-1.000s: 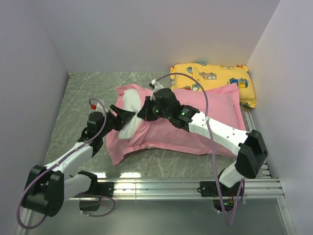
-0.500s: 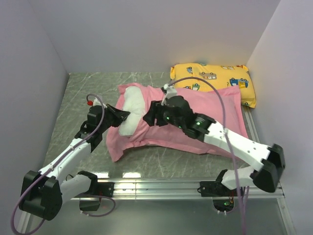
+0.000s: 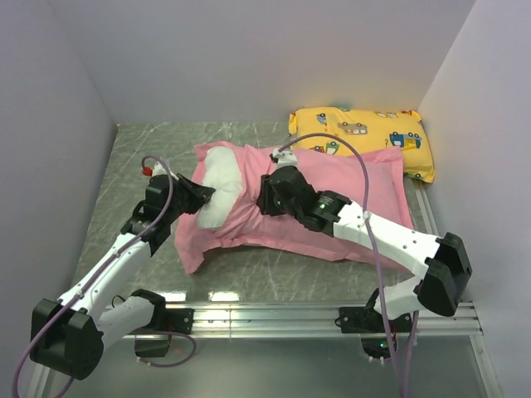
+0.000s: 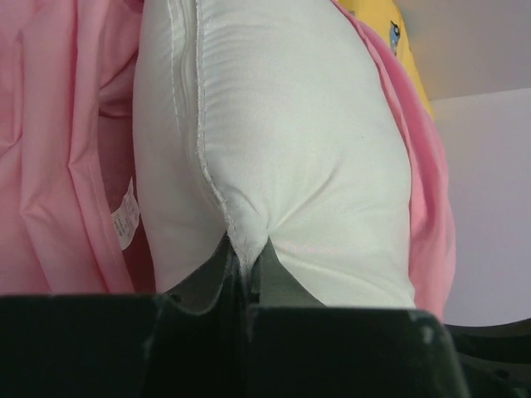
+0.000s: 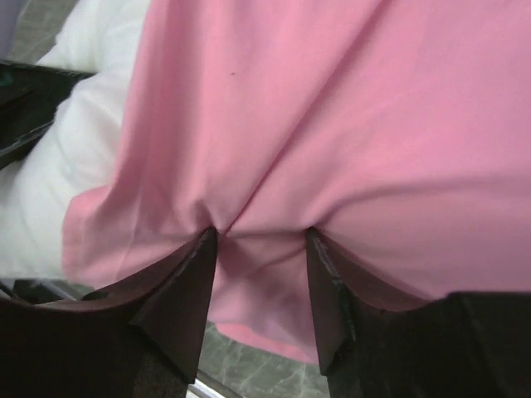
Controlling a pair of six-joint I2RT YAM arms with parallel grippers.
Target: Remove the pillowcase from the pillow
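Pink satin, the pillowcase (image 3: pixel 386 174) lies against the yellow cushion (image 3: pixel 365 133); the white pillow (image 3: pixel 220 186) bulges from its end farthest from that cushion. There our left gripper (image 4: pixel 242 265) pinches the pillow's seam; nearer the cushion our right gripper (image 5: pixel 261 240) presses the satin, fingers spread.

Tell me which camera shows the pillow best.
Left wrist view: the pillow fills it, pinched by the left claw. The top view shows one end poking from the pillowcase; the right wrist, a white sliver.
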